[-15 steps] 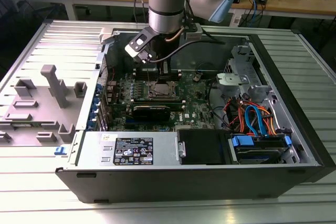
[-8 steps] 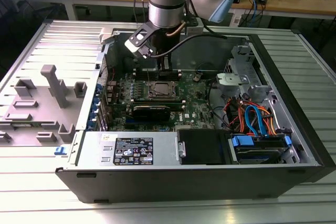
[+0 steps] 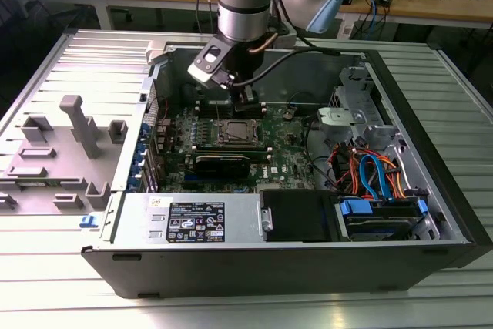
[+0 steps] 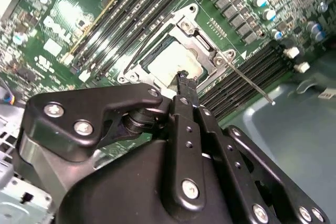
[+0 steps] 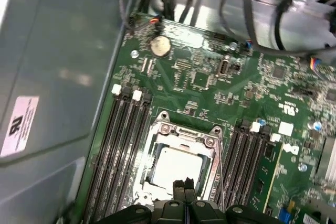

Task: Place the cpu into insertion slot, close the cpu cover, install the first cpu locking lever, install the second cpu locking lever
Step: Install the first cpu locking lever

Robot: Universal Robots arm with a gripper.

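Observation:
The cpu, a pale silvery square, lies in the insertion slot on the green board; its pin field is hidden under the chip. The cpu cover lies flat around the chip as a silver frame. A thin locking lever sticks out from the socket corner over the memory slots. My gripper hangs just above the chip's edge, its two black fingers pressed together with nothing between them. The exterior view has the gripper over the far side of the socket.
Long black memory slots flank the socket on both sides. The open case's walls ring the board. A drive cage with orange and blue cables sits at the exterior view's right, and a grey fixture at its left.

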